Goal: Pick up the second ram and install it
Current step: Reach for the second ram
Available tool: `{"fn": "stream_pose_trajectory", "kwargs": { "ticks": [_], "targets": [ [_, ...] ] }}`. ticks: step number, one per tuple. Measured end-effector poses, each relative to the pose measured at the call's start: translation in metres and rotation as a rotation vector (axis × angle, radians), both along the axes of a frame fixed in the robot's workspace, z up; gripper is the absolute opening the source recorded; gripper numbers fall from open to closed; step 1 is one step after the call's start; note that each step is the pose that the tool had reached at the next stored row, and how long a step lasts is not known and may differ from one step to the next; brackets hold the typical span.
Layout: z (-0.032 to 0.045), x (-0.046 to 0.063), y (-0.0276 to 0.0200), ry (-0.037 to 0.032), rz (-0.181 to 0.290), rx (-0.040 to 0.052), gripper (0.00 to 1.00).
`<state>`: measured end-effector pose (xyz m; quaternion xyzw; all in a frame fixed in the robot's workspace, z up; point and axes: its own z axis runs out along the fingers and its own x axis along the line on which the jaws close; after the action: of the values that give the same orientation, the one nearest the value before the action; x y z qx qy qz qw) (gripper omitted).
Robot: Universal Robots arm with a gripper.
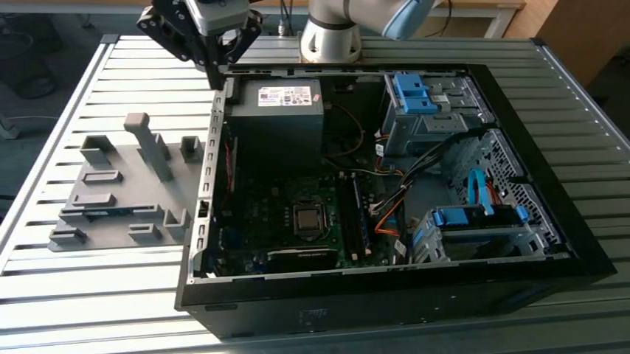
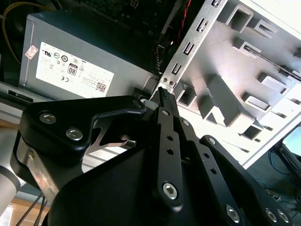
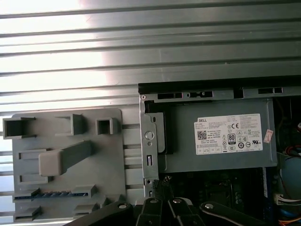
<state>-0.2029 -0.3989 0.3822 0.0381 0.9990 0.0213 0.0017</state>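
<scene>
Your gripper (image 1: 218,74) is closed with nothing between the fingers. Its tips hang over the corner of the case (image 1: 394,299) wall, just beside the power supply (image 1: 280,110). You'll see the second ram (image 3: 51,194) sitting in a slot of the grey holder tray (image 1: 133,195), outside the case on the exterior view's left, well apart from the gripper.
</scene>
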Motion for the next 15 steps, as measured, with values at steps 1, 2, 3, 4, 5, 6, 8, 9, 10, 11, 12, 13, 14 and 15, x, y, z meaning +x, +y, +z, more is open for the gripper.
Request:
{"fn": "stream_pose_trajectory", "kwargs": {
  "ticks": [1,2,3,4,5,6,8,9,10,11,12,13,14,15],
  "targets": [
    [-0.0001,-0.0004,0.0000,0.0001,0.000,0.0001,0.11],
    [-0.0001,-0.0007,0.0000,0.0002,0.000,0.0000,0.11],
    [-0.0002,-0.0011,0.0000,0.0003,0.000,0.0000,0.11],
    [-0.0002,-0.0015,0.0000,0.0005,0.000,0.0000,0.11],
    [-0.0003,-0.0019,0.0000,0.0005,0.000,0.0000,0.11],
    [-0.0003,-0.0022,0.0000,0.0006,0.000,0.0000,0.11],
    [-0.0004,-0.0029,0.0000,0.0009,0.000,0.0000,0.11],
    [-0.0005,-0.0033,0.0000,0.0010,0.000,0.0000,0.11],
    [-0.0006,-0.0036,0.0000,0.0010,0.000,0.0001,0.11],
    [-0.0006,-0.0040,0.0000,0.0011,0.000,0.0001,0.11],
    [-0.0007,-0.0044,0.0000,0.0013,0.000,0.0000,0.11],
    [-0.0007,-0.0049,0.0000,0.0013,0.000,0.0000,0.11],
    [-0.0008,-0.0052,0.0000,0.0014,0.000,0.0000,0.11],
    [-0.0008,-0.0056,0.0000,0.0015,0.000,0.0000,0.11]
  ]
}}
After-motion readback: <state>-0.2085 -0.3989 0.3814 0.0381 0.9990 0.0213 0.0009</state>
